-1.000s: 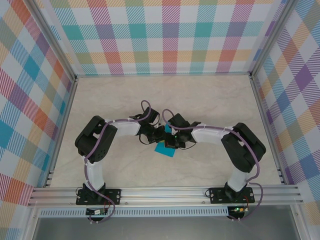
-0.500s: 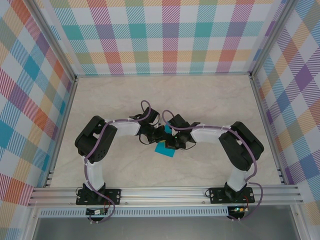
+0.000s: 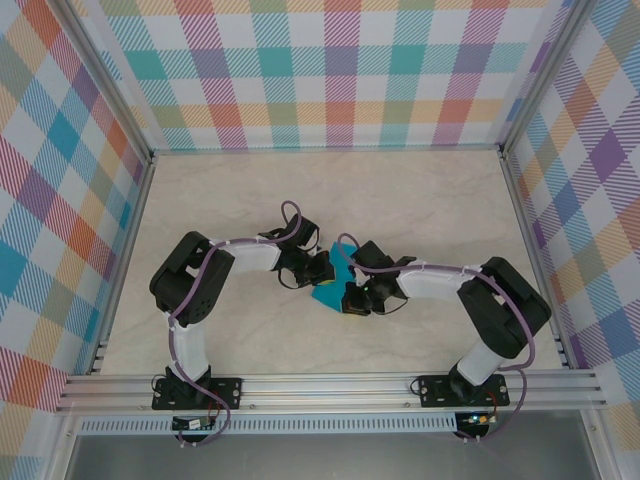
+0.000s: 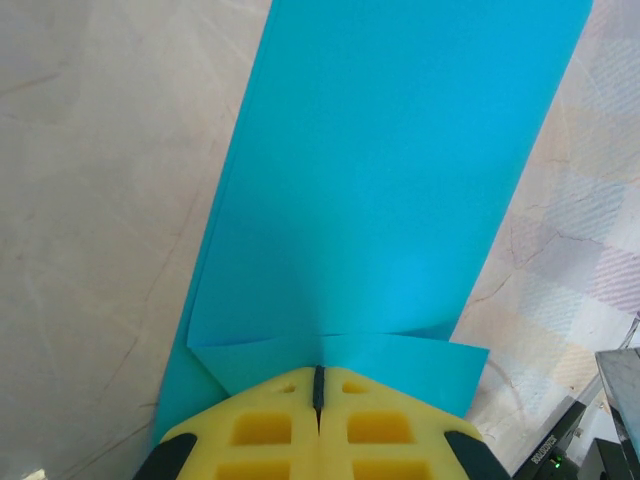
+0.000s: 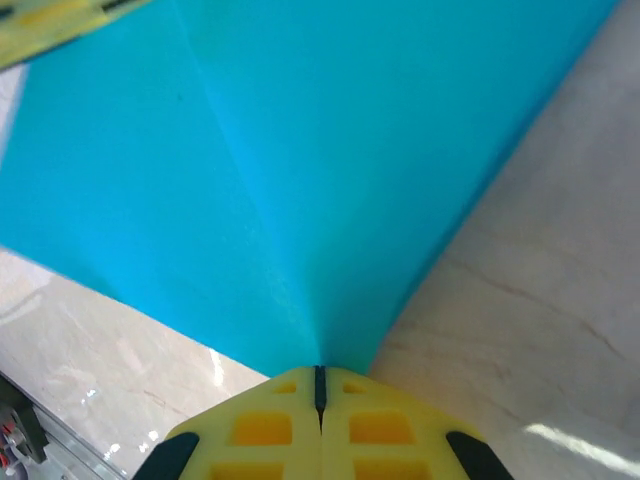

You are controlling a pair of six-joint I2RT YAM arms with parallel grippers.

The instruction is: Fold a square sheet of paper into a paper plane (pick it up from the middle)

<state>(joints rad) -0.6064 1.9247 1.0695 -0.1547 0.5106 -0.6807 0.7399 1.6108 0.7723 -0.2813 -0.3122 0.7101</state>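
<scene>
The folded sheet of paper [image 3: 327, 293] sits near the middle of the tabletop [image 3: 420, 200], a little closer to the near edge than the far one. It is pinched from two sides. The left gripper [image 3: 318, 268] is clamped shut on the paper's left side, and the right gripper [image 3: 346, 297] is clamped shut on the end toward the near edge.

From above, the paper's long axis runs roughly from near to far, leaning slightly right at its far end. The two wrists cover most of it.

In the left wrist view the paper [image 4: 385, 170] is a long, narrow strip of doubled layers. It runs straight away from the left gripper [image 4: 318, 385] and slants up and to the right. A small folded flap lies across it just ahead of the yellow fingertips.

In the right wrist view the paper [image 5: 290, 150] fans out wide from the right gripper [image 5: 320, 383], with a soft crease rising from the closed tips. Whether the sheet touches the surface below it cannot be told.

The tabletop is pale beige with a faint marble pattern. Walls [image 3: 330, 70] printed in pastel plaid close it in on the left, far and right sides, and they are framed in aluminium bars. A grooved aluminium rail [image 3: 330, 385] runs along the near edge and carries both arm bases.
</scene>
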